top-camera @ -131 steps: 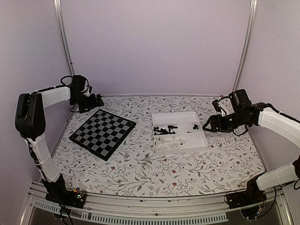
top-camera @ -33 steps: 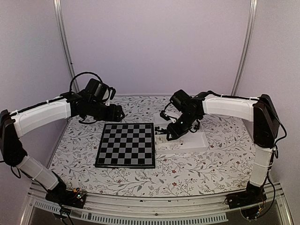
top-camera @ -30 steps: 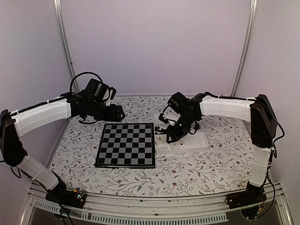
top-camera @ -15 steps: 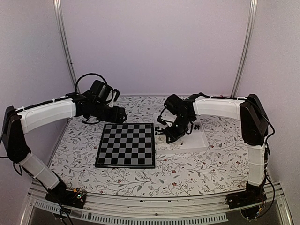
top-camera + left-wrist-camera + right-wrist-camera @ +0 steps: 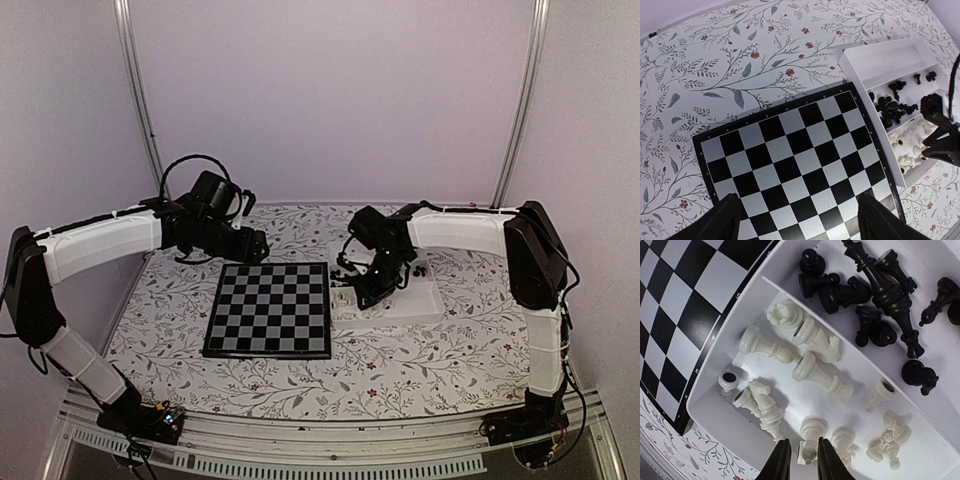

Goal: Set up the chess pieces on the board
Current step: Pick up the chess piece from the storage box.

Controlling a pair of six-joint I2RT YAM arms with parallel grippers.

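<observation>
All the chess pieces (image 5: 812,335) are lying loose in the white tray (image 5: 428,305), which is sitting on the floral table (image 5: 300,375) right against the 3 o'clock side of the board (image 5: 270,310). Black ones (image 5: 885,295) are lying in the tray's 12 o'clock compartment and white ones (image 5: 812,370) in its 6 o'clock compartment, most of them toppled on their sides. The board is lying flat, squared to the table's near edge. The right gripper (image 5: 803,460) is hanging down into the white compartment at its 9 o'clock end, jaws standing narrow with a single white piece (image 5: 809,437) between them; whether the pads are actually pressing it I cannot tell. The left gripper (image 5: 797,200) is hovering above the board's 12 o'clock edge, jaws standing wide apart and holding nothing.
</observation>
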